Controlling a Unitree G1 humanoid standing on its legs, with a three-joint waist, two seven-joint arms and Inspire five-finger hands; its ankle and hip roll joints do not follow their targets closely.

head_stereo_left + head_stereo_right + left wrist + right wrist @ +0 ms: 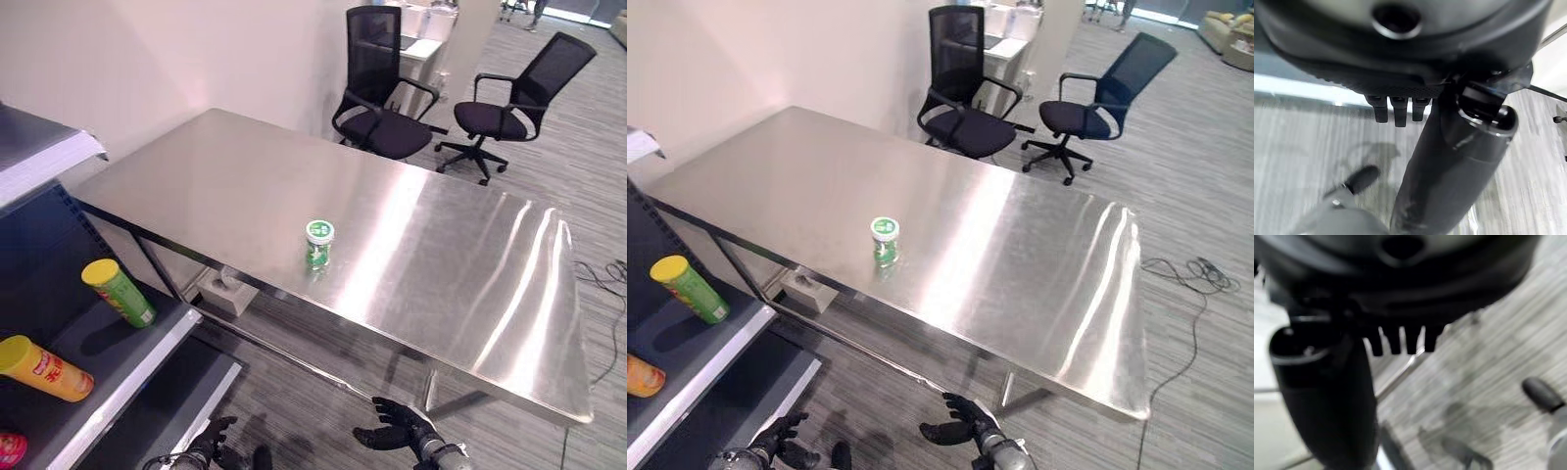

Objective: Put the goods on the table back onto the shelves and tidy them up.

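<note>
The steel table (460, 264) carries one item: a small green bottle (318, 244) with a white-and-green cap, standing upright near the table's front edge, well apart from both hands.

The shelf unit (127, 367) stands to the robot's left. On its grey shelf stand a green tube with a yellow lid (119, 292) and an orange-yellow tube (44, 368); a red item (10, 448) shows at the lower corner (too little is visible to identify it).

The left hand (211, 443) hangs low, below table level and over the floor, fingers loosely spread and holding nothing. The right hand (397, 427) is likewise low, in front of the table, fingers relaxed and slightly parted, empty.

Two black office chairs (387, 83) stand beyond the far side of the table. A small grey box (227, 290) sits on the floor under the table.
</note>
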